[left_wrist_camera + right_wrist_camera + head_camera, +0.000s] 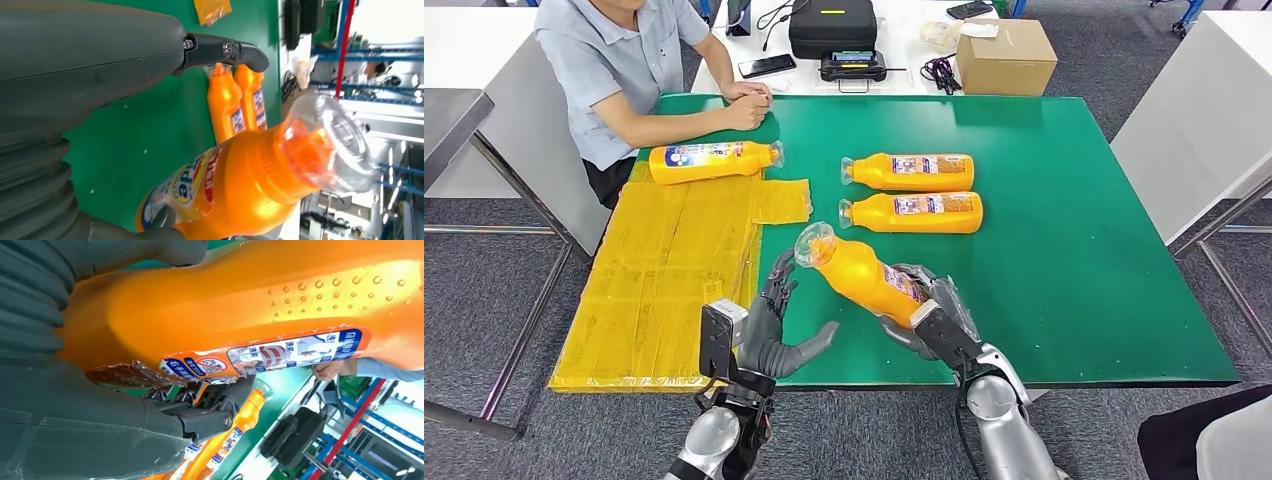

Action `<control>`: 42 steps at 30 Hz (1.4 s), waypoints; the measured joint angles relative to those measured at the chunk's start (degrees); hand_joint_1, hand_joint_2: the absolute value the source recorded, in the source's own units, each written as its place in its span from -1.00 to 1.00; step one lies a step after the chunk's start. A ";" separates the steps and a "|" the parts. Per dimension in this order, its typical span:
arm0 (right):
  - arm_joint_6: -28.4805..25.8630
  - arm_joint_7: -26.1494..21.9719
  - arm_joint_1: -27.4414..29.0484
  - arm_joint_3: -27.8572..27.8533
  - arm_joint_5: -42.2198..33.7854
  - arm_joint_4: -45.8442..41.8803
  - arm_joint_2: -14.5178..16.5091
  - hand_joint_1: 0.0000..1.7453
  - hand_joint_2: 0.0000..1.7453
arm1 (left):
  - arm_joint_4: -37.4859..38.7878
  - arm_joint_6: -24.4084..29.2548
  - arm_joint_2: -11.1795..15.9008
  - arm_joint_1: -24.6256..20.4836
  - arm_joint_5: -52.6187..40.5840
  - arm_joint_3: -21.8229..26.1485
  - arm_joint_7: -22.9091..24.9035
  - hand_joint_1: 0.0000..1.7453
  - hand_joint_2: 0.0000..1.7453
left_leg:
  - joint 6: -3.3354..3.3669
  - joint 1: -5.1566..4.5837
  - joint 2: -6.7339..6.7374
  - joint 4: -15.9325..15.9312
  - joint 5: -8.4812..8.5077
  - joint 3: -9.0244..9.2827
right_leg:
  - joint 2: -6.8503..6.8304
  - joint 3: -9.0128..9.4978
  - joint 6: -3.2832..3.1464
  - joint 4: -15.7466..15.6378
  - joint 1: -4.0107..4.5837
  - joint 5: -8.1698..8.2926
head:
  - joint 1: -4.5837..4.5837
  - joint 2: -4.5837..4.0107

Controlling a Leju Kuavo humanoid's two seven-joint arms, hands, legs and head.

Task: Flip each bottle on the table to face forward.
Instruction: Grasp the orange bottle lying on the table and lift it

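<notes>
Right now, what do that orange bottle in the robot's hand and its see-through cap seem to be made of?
Orange bottle: looks like glossy plastic, with moulded raised dots and bright highlights, plus a paper or film label peeling at its edge. Cap: clear, hard-looking plastic, since the orange neck shows through it.

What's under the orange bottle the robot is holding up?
Under the held bottle lies the green table; nothing else sits on the part that shows. The right hand wraps the bottle's base, covering the table beneath it.

Bystander and clutter beyond my table
Person (629,70) is sitting with hands resting on green mat (1064,250); cardboard box (1005,57), black case (832,25), phone (767,66) lying behind.
</notes>
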 joint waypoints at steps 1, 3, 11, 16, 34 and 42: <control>0.07 -0.01 -0.04 0.26 -0.27 0.02 0.03 0.69 1.00 | 0.32 -1.15 -0.01 -0.10 0.31 -0.09 0.29 -1.00 1.00 | 0.00 0.00 0.00 0.00 0.00 -0.01 | 0.00 -0.01 0.00 0.00 0.00 0.00 | 0.00 0.00; 0.25 0.02 -0.31 0.74 -0.93 0.37 0.16 0.69 1.00 | 1.09 -3.71 -0.02 -0.38 0.70 -0.57 0.72 -1.00 1.00 | 0.00 0.00 0.00 0.00 0.00 -0.03 | 0.00 -0.02 0.00 0.00 0.00 0.00 | 0.00 0.00; -0.10 0.11 -3.72 3.01 -1.63 6.45 0.95 0.71 1.00 | 4.30 -8.22 -0.21 -2.36 4.77 -1.42 0.20 -1.00 1.00 | 0.01 0.01 -0.01 0.00 0.02 -0.04 | -0.01 -0.02 0.00 0.02 0.01 0.00 | 0.01 0.00; -0.90 0.19 -5.44 4.21 -1.05 10.21 1.46 0.73 1.00 | 5.81 -9.56 -0.40 -3.46 8.54 -1.37 -0.32 -1.00 1.00 | 0.01 0.01 -0.01 0.00 0.03 -0.07 | -0.01 -0.03 0.00 0.02 0.00 0.01 | 0.01 0.00; -4.92 -0.99 -6.87 13.33 2.57 14.03 4.09 0.90 1.00 | 12.80 -0.98 -0.91 -7.93 11.83 -1.16 -2.75 -1.00 1.00 | 0.01 0.01 -0.02 0.00 0.03 -0.12 | -0.02 -0.10 0.00 0.03 0.00 0.00 | 0.03 0.00; -4.91 -0.58 -6.37 15.31 1.63 12.23 3.92 0.81 1.00 | 14.89 0.92 -1.30 -9.12 13.01 -1.21 -3.46 -1.00 1.00 | 0.01 0.01 -0.02 0.00 0.03 -0.13 | -0.02 -0.12 0.00 0.02 0.00 0.00 | 0.02 0.00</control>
